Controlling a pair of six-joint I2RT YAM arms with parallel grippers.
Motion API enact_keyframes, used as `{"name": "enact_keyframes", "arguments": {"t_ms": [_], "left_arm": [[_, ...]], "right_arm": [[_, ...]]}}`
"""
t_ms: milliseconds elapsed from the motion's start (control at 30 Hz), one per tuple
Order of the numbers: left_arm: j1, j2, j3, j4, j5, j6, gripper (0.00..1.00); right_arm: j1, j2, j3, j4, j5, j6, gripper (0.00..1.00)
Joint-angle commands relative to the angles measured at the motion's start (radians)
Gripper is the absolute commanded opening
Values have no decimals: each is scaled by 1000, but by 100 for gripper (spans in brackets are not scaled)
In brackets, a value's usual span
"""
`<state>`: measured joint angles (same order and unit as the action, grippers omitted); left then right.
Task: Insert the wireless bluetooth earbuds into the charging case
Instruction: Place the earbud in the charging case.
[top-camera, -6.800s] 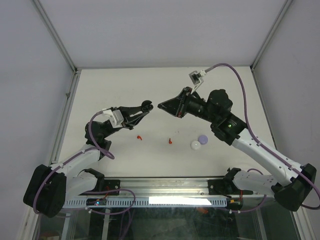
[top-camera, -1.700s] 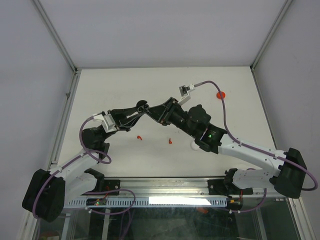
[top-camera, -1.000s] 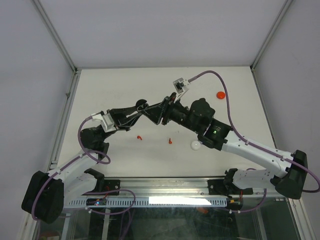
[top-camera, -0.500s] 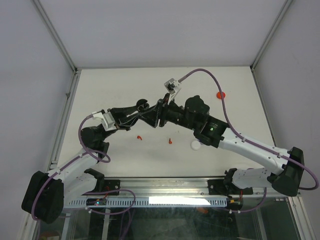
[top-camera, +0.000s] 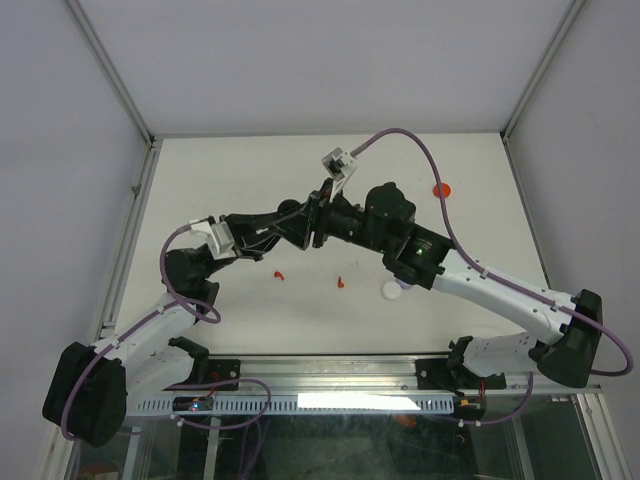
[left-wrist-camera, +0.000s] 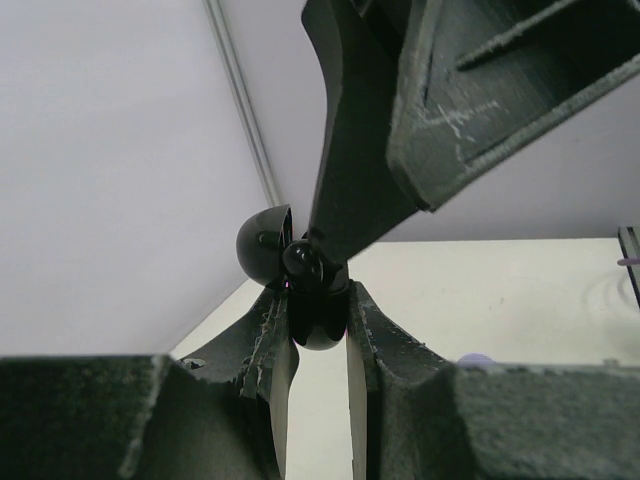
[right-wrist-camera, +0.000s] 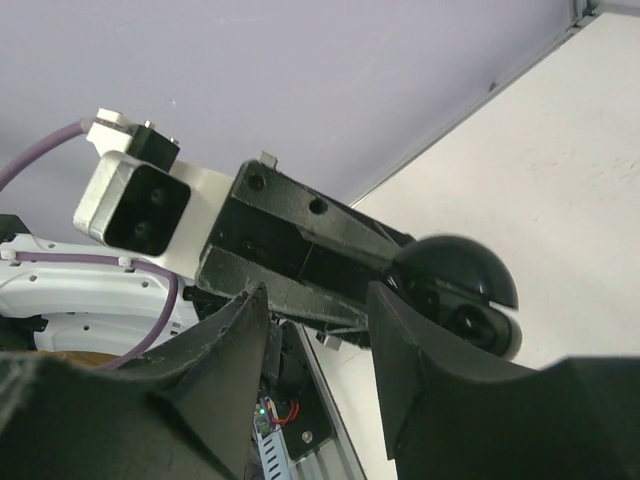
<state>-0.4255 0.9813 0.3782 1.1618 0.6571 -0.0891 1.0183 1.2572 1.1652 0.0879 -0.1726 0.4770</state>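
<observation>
Left wrist view: left gripper (left-wrist-camera: 316, 300) clamps the open black case (left-wrist-camera: 262, 245); right gripper (right-wrist-camera: 315, 300), jaws apart, noses at it. Two red earbuds (top-camera: 278, 273) lie loose, so I judge much remains.

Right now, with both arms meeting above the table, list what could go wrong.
1. The black charging case hangs in mid-air, pinched only by the left end effector; a sideways push from the right end effector could twist it loose.
2. The black earbud sits at the case's mouth, apparently not fully seated; it may pop out and drop.
3. The open lid stands beside the right finger and could get knocked shut.
</observation>
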Motion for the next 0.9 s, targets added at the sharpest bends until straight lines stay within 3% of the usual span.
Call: {"name": "enact_keyframes", "arguments": {"t_ms": [0,467,867], "left_arm": [[-13,-9,48,-37,66,39,0],[-20,3,63,-54,49,-6,0],[-21,4,150,-282,34,5,0]], "right_arm": [[3,5,76,8,9,-31,48],[3,-25,106,-75,-19,-113,49],[2,-105,156,-288,176,-372,47]]}}
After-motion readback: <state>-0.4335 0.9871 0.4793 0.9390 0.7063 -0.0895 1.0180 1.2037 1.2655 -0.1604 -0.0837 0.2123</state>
